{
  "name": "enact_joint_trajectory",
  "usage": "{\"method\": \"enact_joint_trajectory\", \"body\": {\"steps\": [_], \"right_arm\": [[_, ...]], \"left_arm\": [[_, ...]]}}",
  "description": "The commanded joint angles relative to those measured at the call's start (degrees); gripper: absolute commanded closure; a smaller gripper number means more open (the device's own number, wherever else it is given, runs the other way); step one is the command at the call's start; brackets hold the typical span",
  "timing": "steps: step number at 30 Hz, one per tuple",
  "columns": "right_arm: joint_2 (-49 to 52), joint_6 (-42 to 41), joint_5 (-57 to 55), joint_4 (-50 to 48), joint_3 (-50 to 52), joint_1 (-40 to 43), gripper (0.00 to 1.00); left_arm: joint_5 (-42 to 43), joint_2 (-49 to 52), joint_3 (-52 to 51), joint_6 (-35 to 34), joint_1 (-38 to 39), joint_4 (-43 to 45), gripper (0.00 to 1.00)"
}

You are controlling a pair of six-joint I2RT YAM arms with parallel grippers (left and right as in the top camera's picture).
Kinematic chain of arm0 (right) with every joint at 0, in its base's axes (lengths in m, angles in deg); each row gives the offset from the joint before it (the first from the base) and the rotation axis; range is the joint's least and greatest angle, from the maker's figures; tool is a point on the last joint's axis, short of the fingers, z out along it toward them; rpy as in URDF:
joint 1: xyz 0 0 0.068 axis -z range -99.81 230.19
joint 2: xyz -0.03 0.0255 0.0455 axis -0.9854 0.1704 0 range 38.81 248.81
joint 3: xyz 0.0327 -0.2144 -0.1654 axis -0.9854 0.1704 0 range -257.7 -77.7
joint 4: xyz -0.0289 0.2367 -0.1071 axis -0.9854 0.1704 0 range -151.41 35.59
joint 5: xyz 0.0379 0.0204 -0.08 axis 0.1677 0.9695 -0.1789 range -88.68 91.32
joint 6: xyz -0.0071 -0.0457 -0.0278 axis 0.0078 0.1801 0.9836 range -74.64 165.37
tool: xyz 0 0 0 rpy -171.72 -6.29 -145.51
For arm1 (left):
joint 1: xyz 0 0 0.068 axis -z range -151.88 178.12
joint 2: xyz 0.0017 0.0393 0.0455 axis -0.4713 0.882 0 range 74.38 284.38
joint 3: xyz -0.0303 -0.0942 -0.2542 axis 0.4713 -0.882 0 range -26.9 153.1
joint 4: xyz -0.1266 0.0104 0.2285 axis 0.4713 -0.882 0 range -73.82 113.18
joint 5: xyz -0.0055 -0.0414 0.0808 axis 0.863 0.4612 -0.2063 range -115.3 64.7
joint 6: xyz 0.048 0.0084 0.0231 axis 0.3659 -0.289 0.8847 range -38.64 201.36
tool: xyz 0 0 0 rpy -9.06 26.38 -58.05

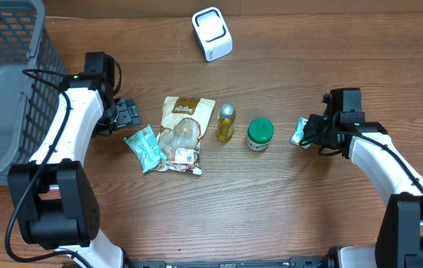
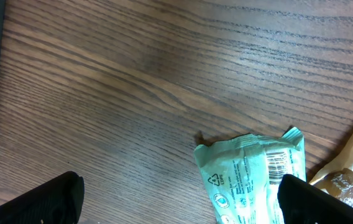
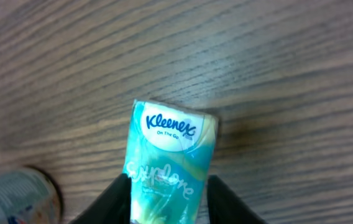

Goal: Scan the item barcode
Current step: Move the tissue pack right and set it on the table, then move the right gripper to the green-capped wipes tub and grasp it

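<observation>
A teal Kleenex tissue pack [image 3: 170, 155] lies on the wooden table at the right [image 1: 299, 132]. My right gripper [image 3: 169, 186] straddles its near end with the fingers slightly apart, the black fingertips [image 3: 117, 199] just beside the pack's sides. A white barcode scanner [image 1: 211, 33] stands at the back centre. My left gripper [image 2: 183, 202] is wide open low over the table. A mint-green wrapper [image 2: 251, 174] with a printed barcode lies next to its right finger. From overhead, the left gripper [image 1: 126, 113] sits just up-left of that wrapper [image 1: 143, 147].
A tan snack bag [image 1: 182, 134], a small yellow bottle [image 1: 226, 123] and a green-lidded jar [image 1: 260, 134] lie in a row across the middle. A grey wire basket [image 1: 3, 74] fills the far left corner.
</observation>
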Motion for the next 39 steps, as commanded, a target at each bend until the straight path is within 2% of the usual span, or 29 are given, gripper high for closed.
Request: {"method": "enact_joint_trajectory", "body": {"steps": [1, 5, 9, 12, 17, 21, 26, 33, 39], "right_arm": [[-0.8, -3.0, -0.8, -0.3, 0.2, 0.1, 0.59], [-0.8, -9.3, 0.4, 0.0, 0.2, 0.0, 0.50], [-0.8, -8.9, 10.5, -1.9, 0.2, 0.0, 0.49], [-0.8, -8.6, 14.2, -0.4, -2.1, 0.1, 0.38], [-0.8, -7.2, 14.1, 13.4, -14.3, -0.1, 0.29], [-0.8, -5.3, 9.4, 25.9, -26.0, -2.5, 0.17], [-0.8, -7.1, 3.6, 34.2, -33.9, -7.9, 0.01], [1.6, -18.6, -9.2, 33.9, -33.4, -16.1, 0.00], [4.6, -19.7, -4.5, 29.2, -32.7, -19.6, 0.00]], "left_arm": [[-0.3, -1.7, -0.2, 0.9, -0.5, -0.1, 0.01], [-0.3, -1.7, -0.2, 0.9, -0.5, -0.1, 0.00], [-0.3, -1.7, -0.2, 0.9, -0.5, -0.1, 0.00], [-0.3, -1.7, -0.2, 0.9, -0.5, -0.1, 0.00], [-0.3, -1.7, -0.2, 0.9, -0.5, -0.1, 0.01], [-0.3, -1.7, -0.2, 0.9, -0.5, -0.1, 0.00], [-0.3, -1.7, -0.2, 0.9, -0.5, -0.1, 0.00], [-0.3, -1.7, -0.2, 0.9, -0.5, -0.1, 0.00], [-0.3, -1.7, -0.2, 0.9, -0.5, -0.1, 0.00]]}}
